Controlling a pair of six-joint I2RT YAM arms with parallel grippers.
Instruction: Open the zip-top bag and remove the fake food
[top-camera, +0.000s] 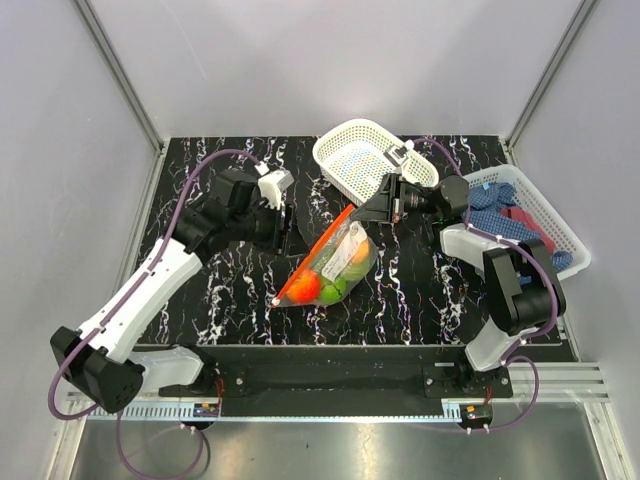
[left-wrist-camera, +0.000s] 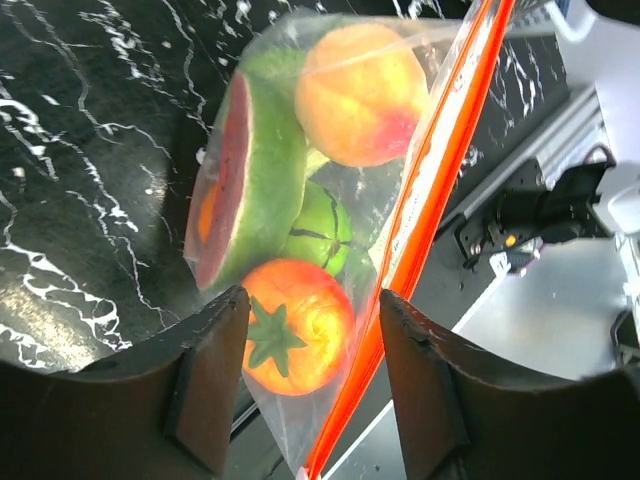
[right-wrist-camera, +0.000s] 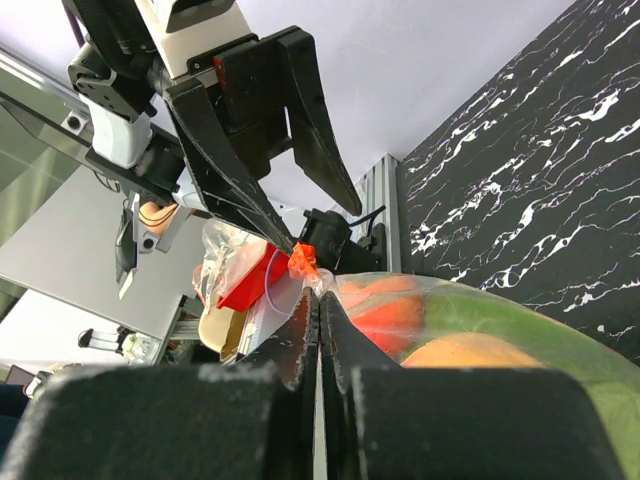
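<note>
The clear zip-top bag (top-camera: 338, 262) hangs slanted above the table's middle, its orange-red zip strip (top-camera: 312, 258) along the left edge. Inside is the fake food: a tomato (left-wrist-camera: 298, 327), a watermelon slice (left-wrist-camera: 250, 180), an orange ball (left-wrist-camera: 360, 95) and a green fruit (left-wrist-camera: 320, 228). My right gripper (top-camera: 358, 211) is shut on the bag's far end at the zip strip; it shows pinched shut in the right wrist view (right-wrist-camera: 320, 310). My left gripper (top-camera: 291, 232) is open just left of the strip. In the left wrist view (left-wrist-camera: 310, 370) the tomato end and strip lie between its fingers (left-wrist-camera: 210, 370).
A white lattice basket (top-camera: 335, 140) stands at the back centre. A second white basket (top-camera: 560, 225) at the right holds blue cloths (top-camera: 495, 220) and a red one. The right arm's wrist reaches between the two baskets.
</note>
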